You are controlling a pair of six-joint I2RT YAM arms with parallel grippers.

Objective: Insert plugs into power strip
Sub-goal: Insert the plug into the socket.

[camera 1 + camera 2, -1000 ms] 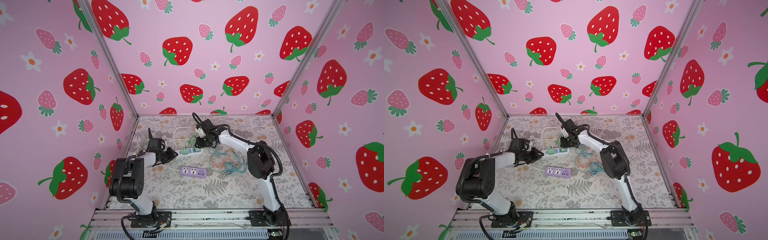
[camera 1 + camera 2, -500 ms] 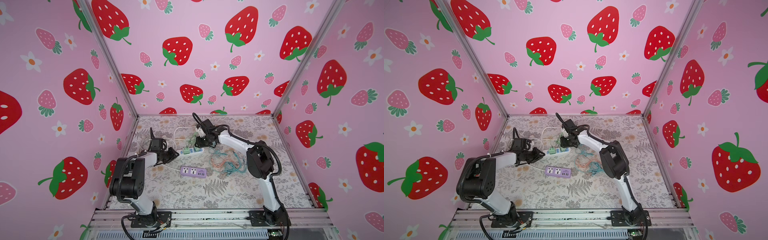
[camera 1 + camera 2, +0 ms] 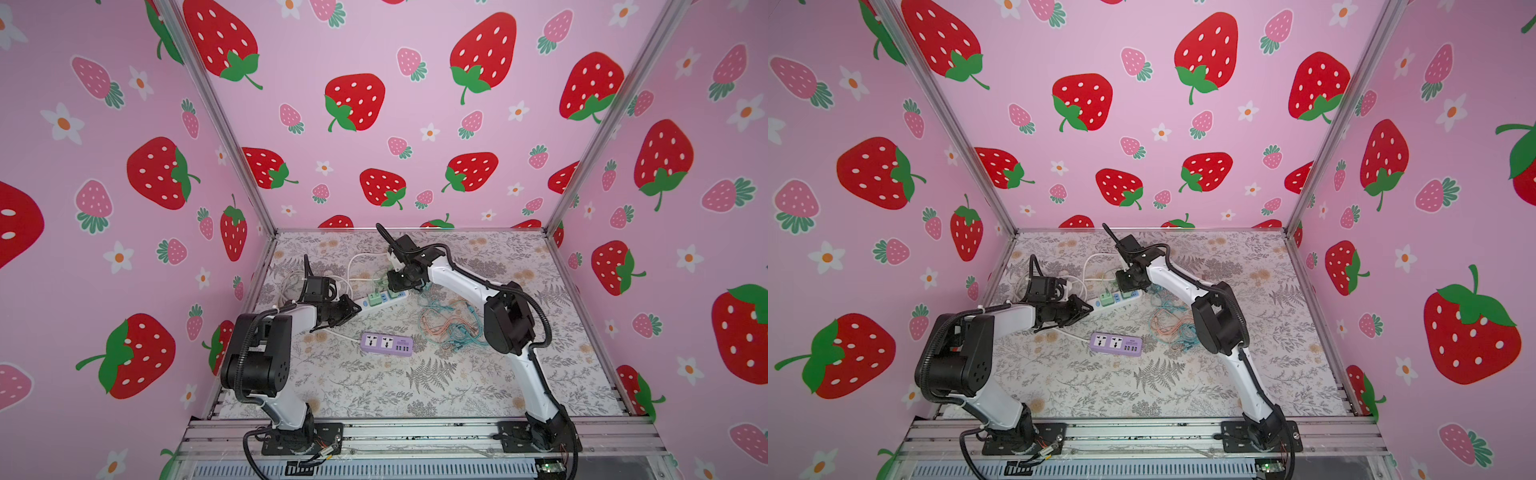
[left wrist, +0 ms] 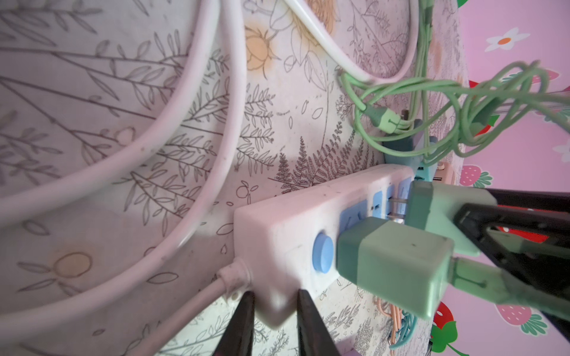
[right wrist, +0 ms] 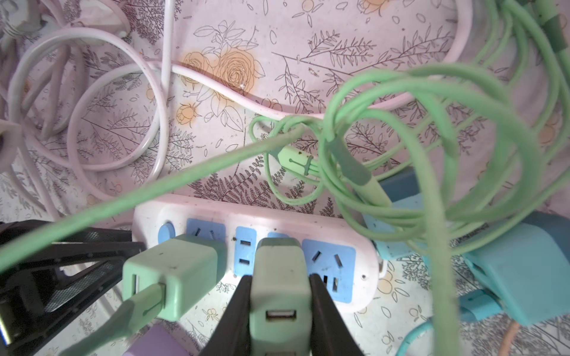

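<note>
The white power strip (image 3: 384,298) (image 3: 1119,300) with blue sockets lies at the back of the table. My left gripper (image 4: 275,294) (image 3: 353,309) is shut on the strip's (image 4: 308,215) switch-end corner. One mint green plug (image 5: 172,271) (image 4: 391,262) sits in the socket beside the blue button. My right gripper (image 5: 280,278) (image 3: 392,284) is shut on a second mint plug (image 5: 279,249) (image 4: 438,215). That plug stands on the strip (image 5: 234,212) with its prongs partly showing. Two teal-blue plugs (image 5: 524,271) lie off the strip's far end. Mint cables (image 5: 431,123) hang across the right wrist view.
A purple power strip (image 3: 387,344) (image 3: 1116,344) lies nearer the front. A tangle of peach and teal cables (image 3: 449,324) sits beside the right arm. Thick white cords (image 3: 299,282) coil behind the left gripper. Strawberry-print walls close three sides.
The left jaws have tightened slightly on the strip's end. Both arms stay about where they were.
</note>
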